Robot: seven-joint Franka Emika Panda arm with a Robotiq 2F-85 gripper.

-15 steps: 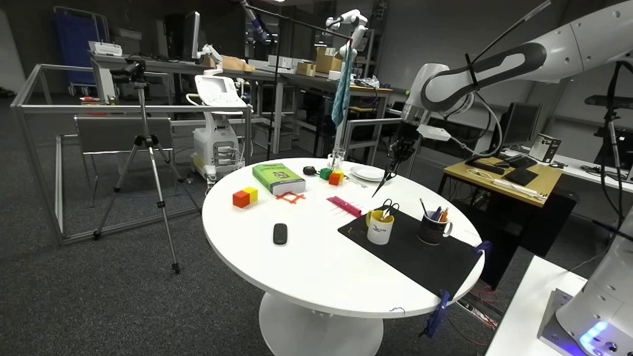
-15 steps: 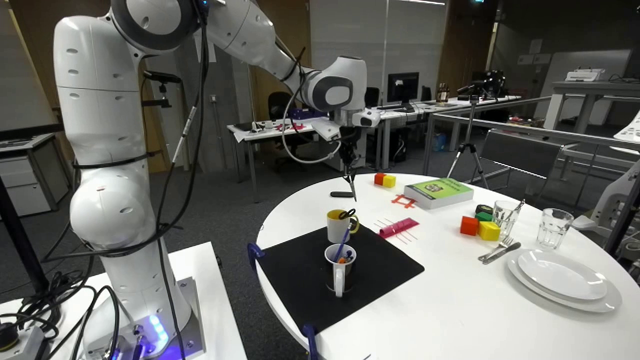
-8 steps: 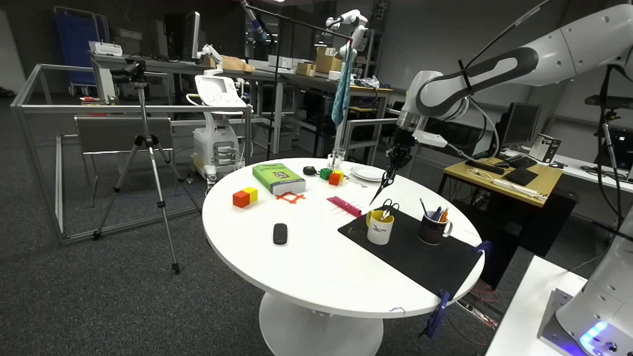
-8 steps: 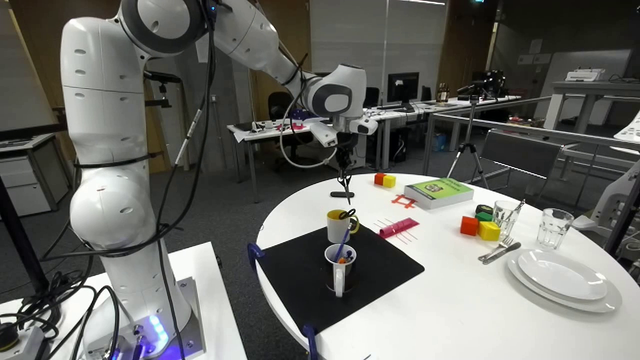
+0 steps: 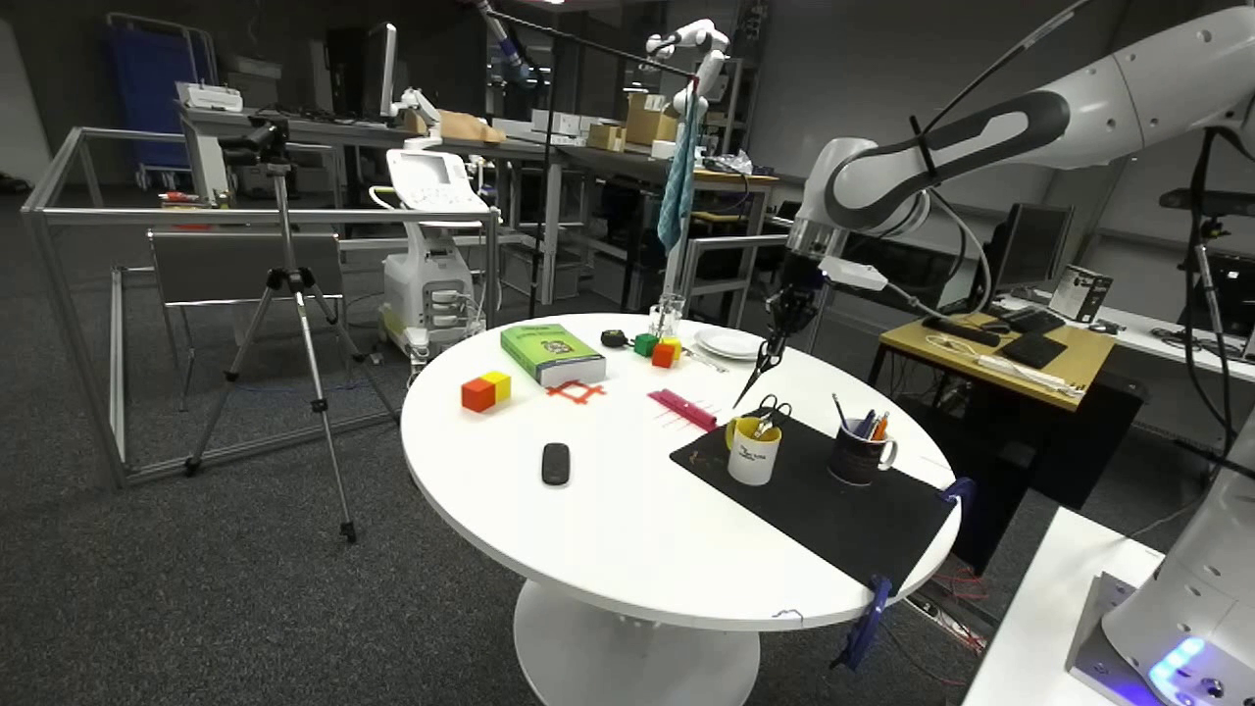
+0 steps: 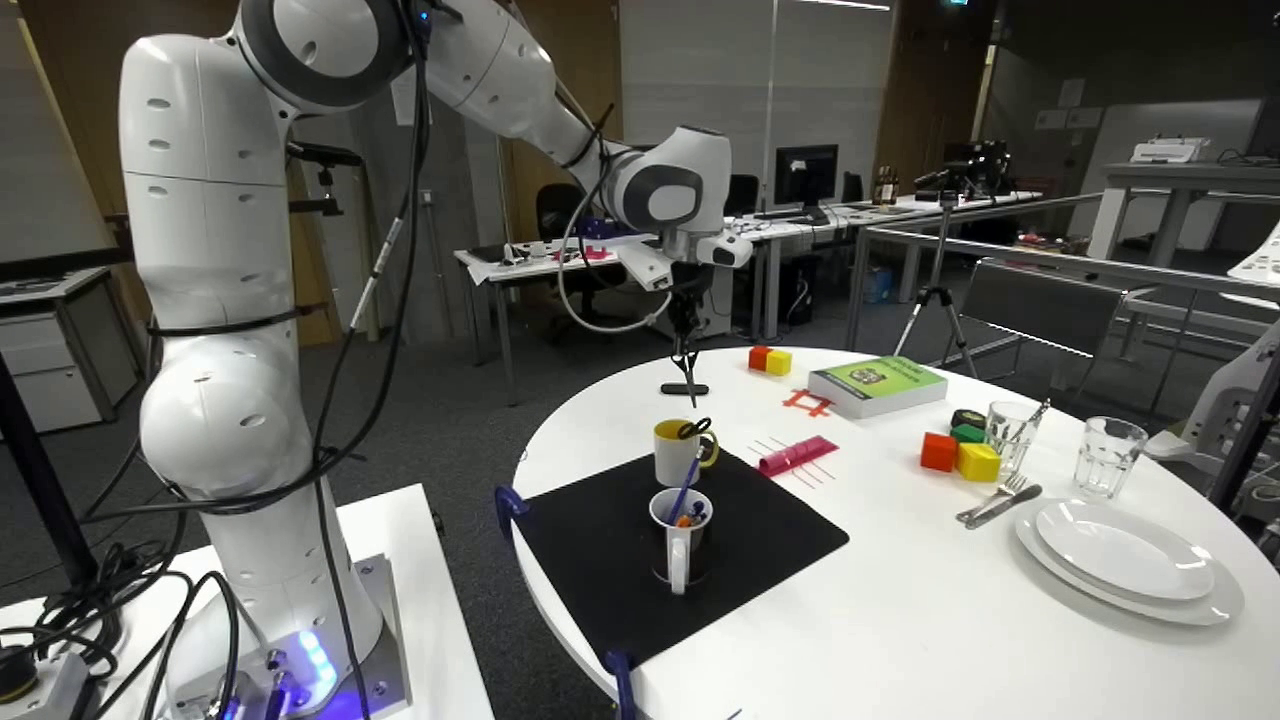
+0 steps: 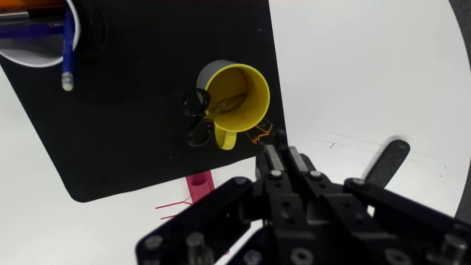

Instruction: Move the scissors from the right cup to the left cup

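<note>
Black scissors (image 5: 756,377) clamped at handle end in closed gripper (image 7: 282,148); blades slim, tapered, slanting downward, points near left cup (image 5: 753,461), not inside. Expected handling: light, stiff, smooth; likely to pivot under narrow grip. Best hold: handle loops, gripped flat. Left cup: pale, cylindrical, yellow interior; second scissors (image 7: 219,109) lean inside, loops projecting past rim. Beneath: matte black mat (image 5: 804,500). Farther along mat: right cup (image 5: 856,461), dark outside, white inside, holding blue pencil (image 7: 68,48). Table (image 5: 637,520): smooth, white, round.
</note>
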